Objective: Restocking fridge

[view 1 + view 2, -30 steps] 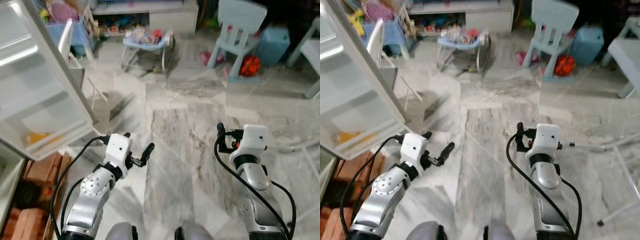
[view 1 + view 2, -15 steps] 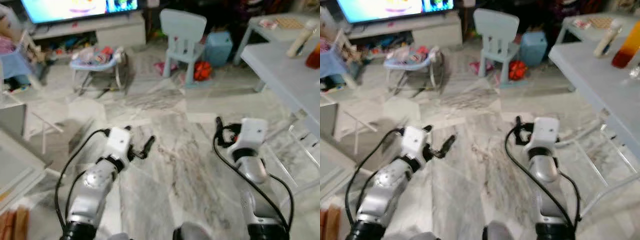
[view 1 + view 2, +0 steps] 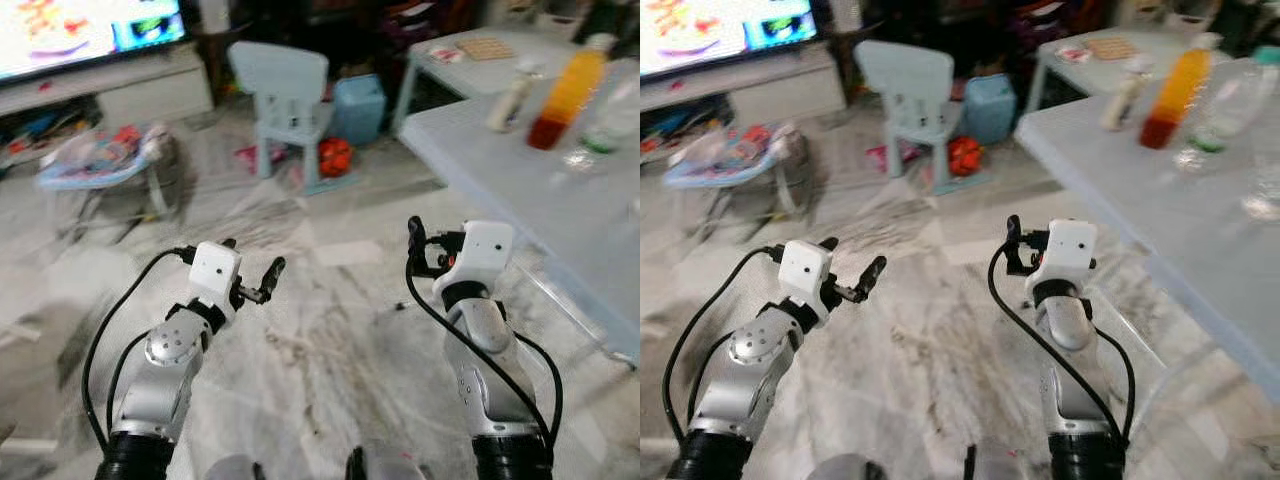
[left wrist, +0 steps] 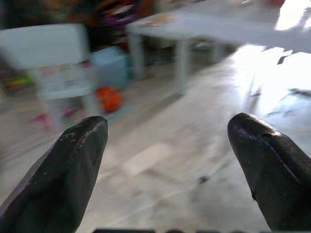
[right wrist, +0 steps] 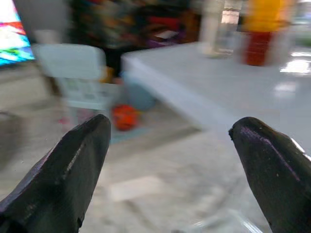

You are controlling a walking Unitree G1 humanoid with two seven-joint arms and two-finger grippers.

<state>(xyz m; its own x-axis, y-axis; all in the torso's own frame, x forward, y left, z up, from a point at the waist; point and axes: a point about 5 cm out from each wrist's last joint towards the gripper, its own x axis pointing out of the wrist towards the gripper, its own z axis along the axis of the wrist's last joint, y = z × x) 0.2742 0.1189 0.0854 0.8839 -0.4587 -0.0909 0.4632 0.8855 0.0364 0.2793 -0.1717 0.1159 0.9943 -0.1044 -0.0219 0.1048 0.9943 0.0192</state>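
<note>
Between the 2 black fingers (image 5: 63, 174) of the right gripper (image 3: 413, 243) nothing is being held; they are standing wide apart, and past them the grey table (image 5: 204, 77) is showing with an orange-and-red bottle (image 5: 260, 34) standing upright on it. The left gripper (image 3: 262, 282) is likewise gaping, its fingers (image 4: 63, 170) spread with bare marble floor (image 4: 160, 165) beyond them. Both are hovering at about waist height, well apart from each other and from any item.

Judging from this, the robot is turning toward the table to fetch stock for the fridge. To do it well, it should be squaring its body to the table edge first, then bringing the right gripper in level with the bottle's lower half, fingers either side, before closing, since a tall narrow bottle tips easily if nudged high up.

Ahead and to the right of the right gripper, the bottle is looking tall and slim, orange above, dark red at the base. Just beside it a pale bottle (image 3: 508, 95) and a clear bottle (image 3: 1230, 105) are standing. Farther off, ahead of the left gripper, a pale blue child's chair (image 3: 285, 95) is standing.
</note>
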